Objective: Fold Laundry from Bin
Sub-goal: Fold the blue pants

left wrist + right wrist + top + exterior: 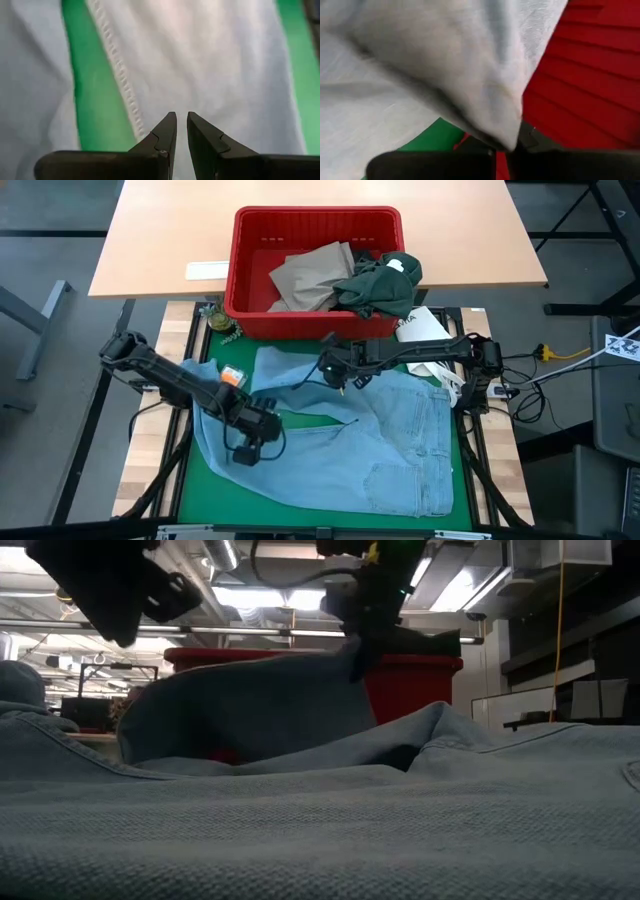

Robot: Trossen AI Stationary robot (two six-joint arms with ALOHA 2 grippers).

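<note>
The light blue jeans lie spread out on the green mat that covers the surface, near the front edge; one part of them is pulled up off the mat, close to the red bin.

The right gripper sits just in front of the bin's near wall; its fingers are pinched tight on a fold of the jeans, and the cloth hangs down from them like a little tent; the right wrist view shows the pale cloth bunched at the fingertips with the red ribbed wall right beside it.

The left gripper is over the left side of the jeans, pointing down; its fingers are almost together, with just a thin gap between them; there is nothing in the gap; below them you can see pale cloth with a stitched seam and a strip of green mat.

The bin stands at the back, partly on the tan table top; inside it lie tan trousers and a dark green garment that droops over the right rim; a white packet lies beside the bin's right front corner.
</note>
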